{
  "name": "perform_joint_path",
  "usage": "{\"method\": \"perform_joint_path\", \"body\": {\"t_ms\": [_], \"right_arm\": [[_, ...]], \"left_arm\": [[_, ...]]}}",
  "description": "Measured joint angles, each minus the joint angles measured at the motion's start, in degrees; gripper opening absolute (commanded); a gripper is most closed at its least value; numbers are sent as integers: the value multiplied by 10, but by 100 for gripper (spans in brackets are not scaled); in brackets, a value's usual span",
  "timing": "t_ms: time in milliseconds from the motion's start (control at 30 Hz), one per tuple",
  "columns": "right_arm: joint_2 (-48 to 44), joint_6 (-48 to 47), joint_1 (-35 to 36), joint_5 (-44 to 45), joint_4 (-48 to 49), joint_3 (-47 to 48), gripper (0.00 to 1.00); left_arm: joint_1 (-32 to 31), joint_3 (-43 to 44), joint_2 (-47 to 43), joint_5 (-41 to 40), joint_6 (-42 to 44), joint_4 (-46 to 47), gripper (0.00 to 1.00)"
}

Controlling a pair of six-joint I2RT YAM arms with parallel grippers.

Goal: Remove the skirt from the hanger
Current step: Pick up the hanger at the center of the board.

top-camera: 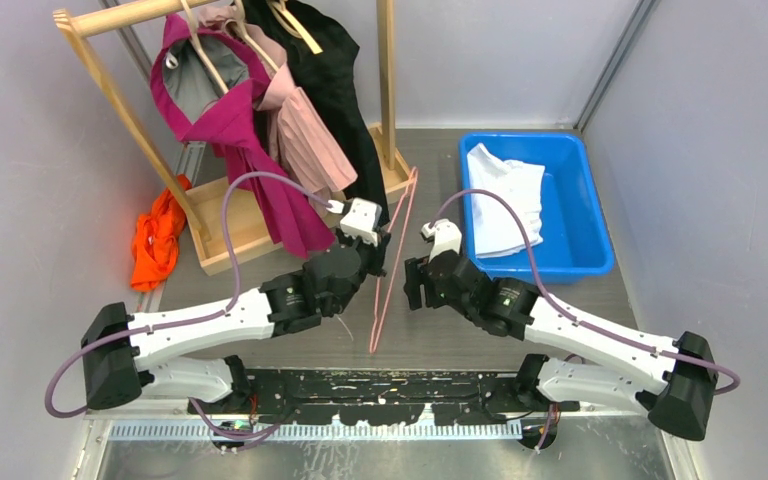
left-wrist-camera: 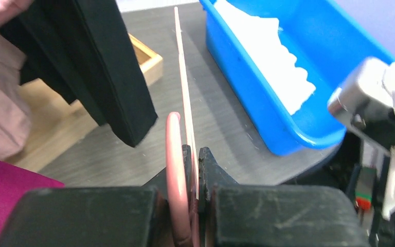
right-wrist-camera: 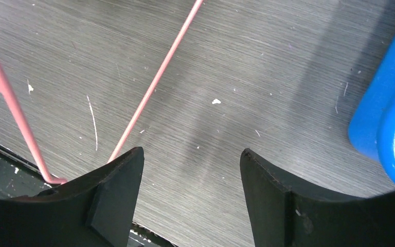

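My left gripper is shut on a thin pink hanger, which is bare and slants over the table between the two arms. Its rods also cross the right wrist view. A white garment with a wavy hem, the skirt as far as I can tell, lies in the blue bin. The right gripper hangs open over bare table just right of the hanger, holding nothing.
A wooden clothes rack at the back left carries a magenta top, a pink pleated piece and a black garment. An orange cloth lies left of its base. The bin's corner is right of my right gripper.
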Motion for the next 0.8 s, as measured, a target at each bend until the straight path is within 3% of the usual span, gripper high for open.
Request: {"method": "perform_joint_path", "body": {"t_ms": [367,800], "right_arm": [[9,-3,64,82,87,3,72],[57,-24,202,184,150,37,72]], "left_arm": [[-5,63,20,-92,92,-16,0],[-12,118,63,-109,123,-25,0]]}}
